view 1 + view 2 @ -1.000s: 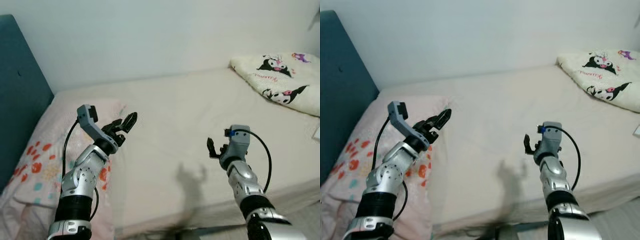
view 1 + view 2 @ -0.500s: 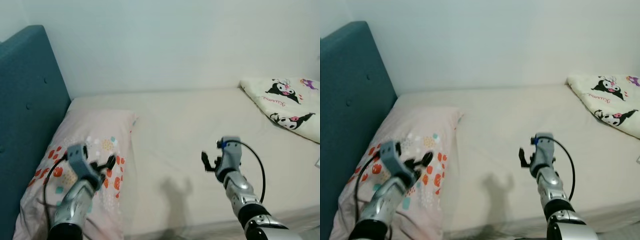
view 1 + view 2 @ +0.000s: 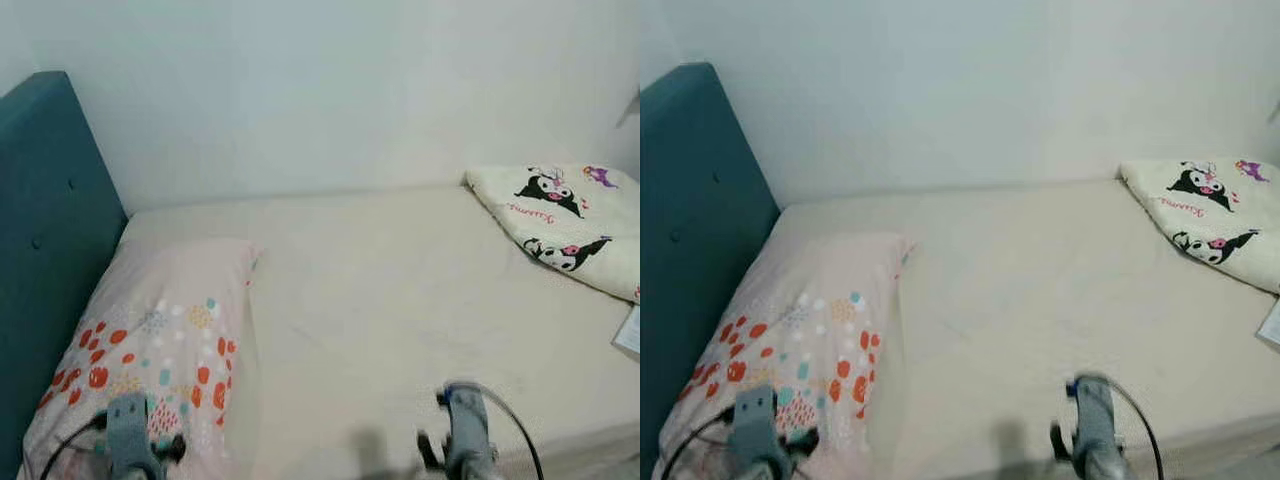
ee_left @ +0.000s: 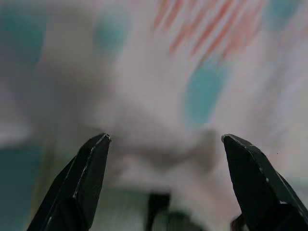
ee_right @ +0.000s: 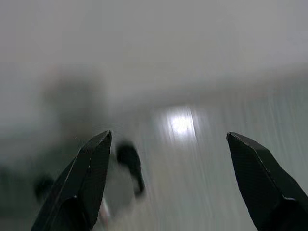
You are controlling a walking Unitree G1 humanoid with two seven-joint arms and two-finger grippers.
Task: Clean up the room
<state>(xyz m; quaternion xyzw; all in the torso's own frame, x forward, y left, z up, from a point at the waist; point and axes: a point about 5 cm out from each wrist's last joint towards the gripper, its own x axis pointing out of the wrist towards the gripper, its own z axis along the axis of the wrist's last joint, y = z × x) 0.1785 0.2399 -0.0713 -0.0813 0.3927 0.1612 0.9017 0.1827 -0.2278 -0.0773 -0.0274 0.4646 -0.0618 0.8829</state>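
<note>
One bed, one pillow, one folded blanket, two grippers.

The bed (image 3: 400,300) has a cream sheet and a teal headboard (image 3: 45,230) on the robot's left. One pink pillow (image 3: 160,340) with red and teal spots lies by the headboard. One cream cartoon blanket (image 3: 560,220) lies folded at the far right. Both arms are low at the near edge of the bed. The left gripper (image 4: 163,149) hangs just over the near end of the pillow, its two black fingers wide apart and holding nothing. The right gripper (image 5: 168,149) is well apart from the blanket, fingers wide apart too, over a blurry grey place.
</note>
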